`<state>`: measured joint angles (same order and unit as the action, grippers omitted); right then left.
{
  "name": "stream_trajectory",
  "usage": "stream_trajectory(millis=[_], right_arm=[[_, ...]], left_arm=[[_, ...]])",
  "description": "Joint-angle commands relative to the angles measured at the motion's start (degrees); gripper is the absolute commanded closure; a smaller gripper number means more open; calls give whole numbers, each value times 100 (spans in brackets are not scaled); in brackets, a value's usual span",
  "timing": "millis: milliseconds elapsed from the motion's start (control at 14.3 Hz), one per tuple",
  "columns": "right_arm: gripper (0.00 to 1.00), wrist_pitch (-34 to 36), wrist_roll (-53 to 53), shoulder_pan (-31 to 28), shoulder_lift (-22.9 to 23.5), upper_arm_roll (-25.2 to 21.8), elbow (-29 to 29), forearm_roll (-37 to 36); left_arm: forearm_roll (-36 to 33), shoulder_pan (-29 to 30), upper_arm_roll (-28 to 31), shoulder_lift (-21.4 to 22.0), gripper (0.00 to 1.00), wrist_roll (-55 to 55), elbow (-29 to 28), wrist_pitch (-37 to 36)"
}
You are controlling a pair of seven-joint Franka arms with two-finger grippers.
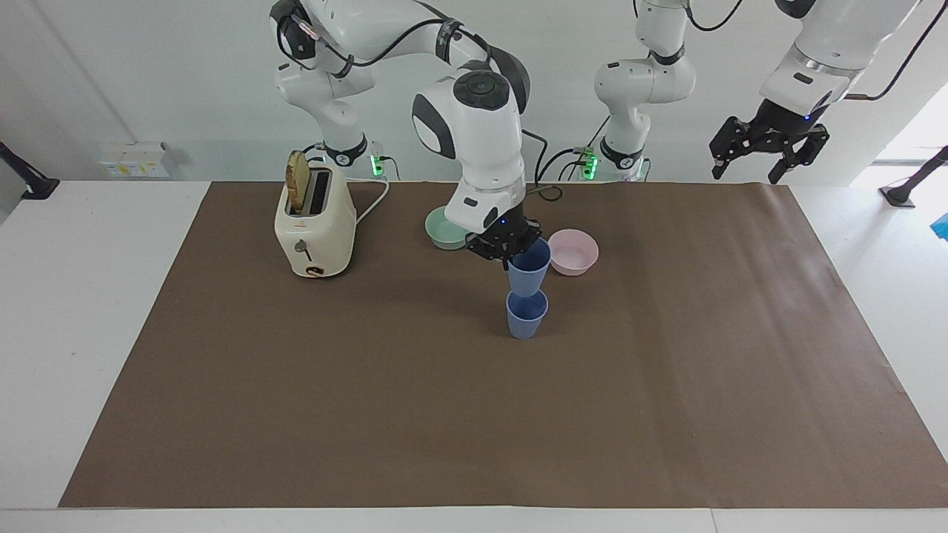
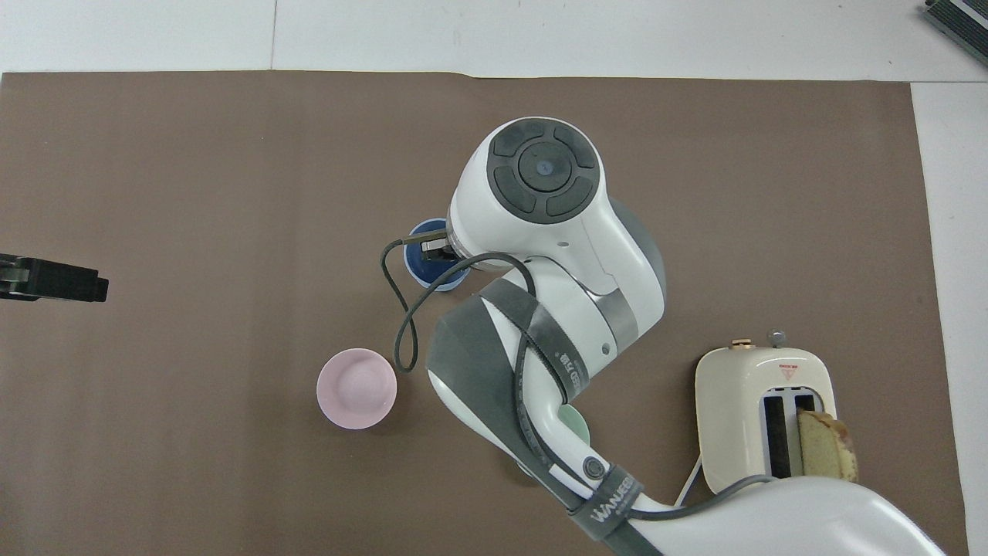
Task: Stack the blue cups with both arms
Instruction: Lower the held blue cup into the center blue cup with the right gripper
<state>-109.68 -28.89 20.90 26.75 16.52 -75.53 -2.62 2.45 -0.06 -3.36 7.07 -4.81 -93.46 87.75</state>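
Observation:
My right gripper [image 1: 512,252] is shut on the rim of one blue cup [image 1: 529,268] and holds it upright straight over the other blue cup [image 1: 526,317], which stands on the brown mat. The held cup's base is at the standing cup's mouth. In the overhead view the held cup [image 2: 423,266] and the right arm cover the standing cup, and the right gripper [image 2: 436,249] shows at the cup's rim. My left gripper [image 1: 769,148] waits open and empty, raised over the mat's edge at the left arm's end; it also shows in the overhead view [image 2: 50,279].
A pink bowl [image 1: 574,250] sits beside the held cup, toward the left arm's end. A mint-green bowl [image 1: 443,228] lies nearer to the robots. A cream toaster [image 1: 314,226] with a bread slice stands toward the right arm's end. A brown mat [image 1: 474,414] covers the table.

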Motion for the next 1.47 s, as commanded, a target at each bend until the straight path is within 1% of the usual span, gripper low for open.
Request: stream_trajectory(millis=[0,419,699,908,1397], right_arm=[[100,-97,-160,37,182,-17,214,-142],[100,-168,-160,46,226,0,170,-142],[100,-89,-160,72,226,9,144,-142],[100,-150,-178,186,322,0,91,-177],[100,-159,-178,151,402,-35,100,-283]], left_arm=[[80,112,-50,110,0,-64,-67,-74],[80,112,-50,110,0,-64,-67,-74],[80,112,-50,110,0,-64,-67,-74],[80,112,-50,110,0,-64,-67,-74],[80,112,-50,110,0,-64,-67,-74]])
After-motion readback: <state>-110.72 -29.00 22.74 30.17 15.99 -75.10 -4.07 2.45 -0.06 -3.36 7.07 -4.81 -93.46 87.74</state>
